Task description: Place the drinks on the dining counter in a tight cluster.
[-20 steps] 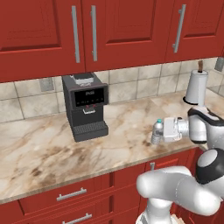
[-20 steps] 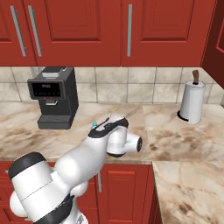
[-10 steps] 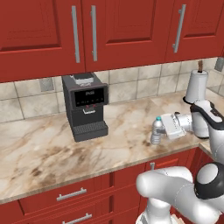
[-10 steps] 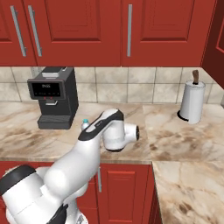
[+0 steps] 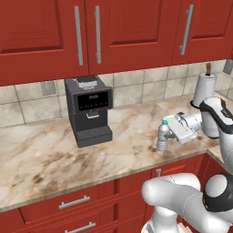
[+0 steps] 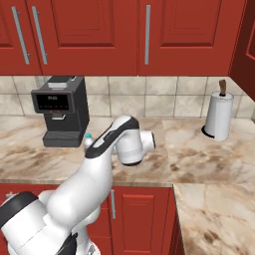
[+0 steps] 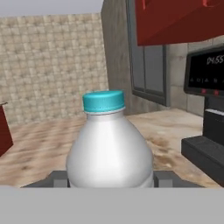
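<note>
step: picking up water bottle [image 5: 163, 135] near wall counter [image 5: 54, 159] front edge | gripper [image 5: 172, 134]: straddles bottle, closure unclear | next: lift, carry to dining counter

Water bottle [image 7: 109, 153]: pale, smooth, faintly glossy plastic body with a ribbed matt blue cap [image 7: 103, 101]. Wall counter [image 5: 41, 166]: polished beige-brown marbled stone, softly reflective. Cabinets [image 5: 54, 36]: smooth red panels with a satin sheen, fitted with brushed-metal bar handles [image 5: 78, 35]. Backsplash [image 6: 164, 103]: matt beige tile. Coffee machine [image 5: 88, 110], near the counter's back edge: dark matt plastic casing. Paper towel roll [image 6: 219, 116]: matt white paper.
</note>
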